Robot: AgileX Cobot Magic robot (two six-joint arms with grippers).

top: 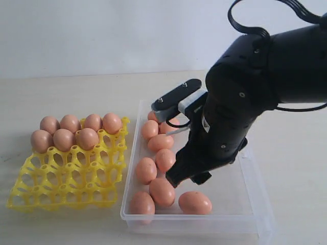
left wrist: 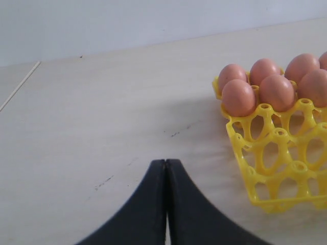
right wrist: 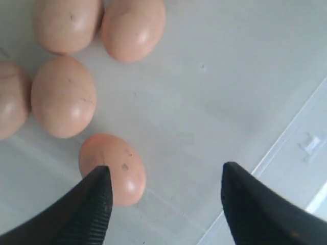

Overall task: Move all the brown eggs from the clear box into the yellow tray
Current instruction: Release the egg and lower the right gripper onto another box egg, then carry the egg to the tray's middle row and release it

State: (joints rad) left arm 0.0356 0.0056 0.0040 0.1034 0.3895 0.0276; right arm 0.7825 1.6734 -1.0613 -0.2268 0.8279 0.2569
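Black right arm [top: 245,97] is pitched steeply down into the clear box [top: 240,206], with its wrist end low among the eggs and a cable [top: 245,25] looping above the upper link.

Right gripper [right wrist: 166,171]: jaws apart, nothing held, bare box floor in the gap. One finger [right wrist: 87,209] overlaps the edge of a brown egg [right wrist: 115,166] in the wrist view; can't tell if it is touching or just above. The other finger [right wrist: 255,209] is over bare floor near the box wall. Four more eggs cluster just beyond that one.

About nine eggs are in the box in the exterior view, strung along the side nearest the yellow tray [top: 66,178]. A couple at the far end are partly hidden by the arm, and one egg [top: 194,202] lies apart near the front wall.

The tray sits just beside the box on the table [top: 76,92]. It holds seven eggs, four in the back row and three in the next; the other cups are open.

Left gripper [left wrist: 166,162]: jaws pressed together, nothing held, over the table beside the tray's corner. It is out of the exterior frame.
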